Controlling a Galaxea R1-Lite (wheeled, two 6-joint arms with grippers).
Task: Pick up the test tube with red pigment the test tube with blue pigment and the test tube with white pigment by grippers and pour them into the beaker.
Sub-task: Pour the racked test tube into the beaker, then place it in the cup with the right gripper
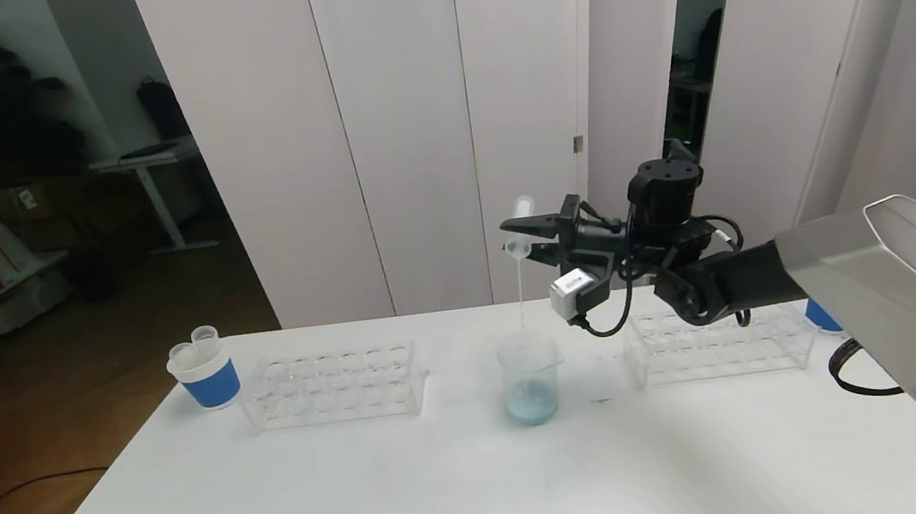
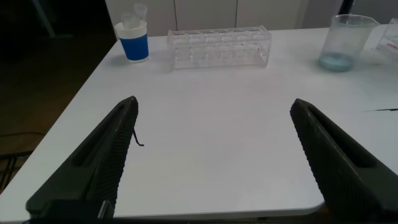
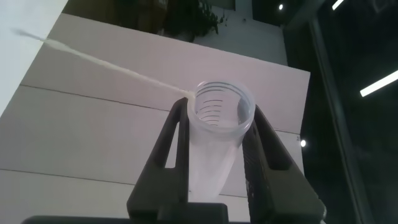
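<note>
My right gripper (image 1: 526, 234) is raised above the beaker (image 1: 530, 378) and shut on the test tube with white pigment (image 1: 522, 225). The tube is tipped over, and a thin cream-white stream (image 1: 521, 293) falls from its mouth into the beaker. Pale blue liquid lies in the beaker's bottom. In the right wrist view the tube (image 3: 219, 134) sits between both fingers of the right gripper (image 3: 217, 112). My left gripper (image 2: 214, 104) hangs open over the table's near left part, with nothing in it. The test tubes with red pigment and with blue pigment are out of view.
A clear tube rack (image 1: 333, 383) stands left of the beaker and another rack (image 1: 717, 339) stands right of it, under my right arm. A blue-banded paper cup (image 1: 204, 372) holding clear tubes is at the far left. Another blue cup (image 1: 823, 317) shows behind the right arm.
</note>
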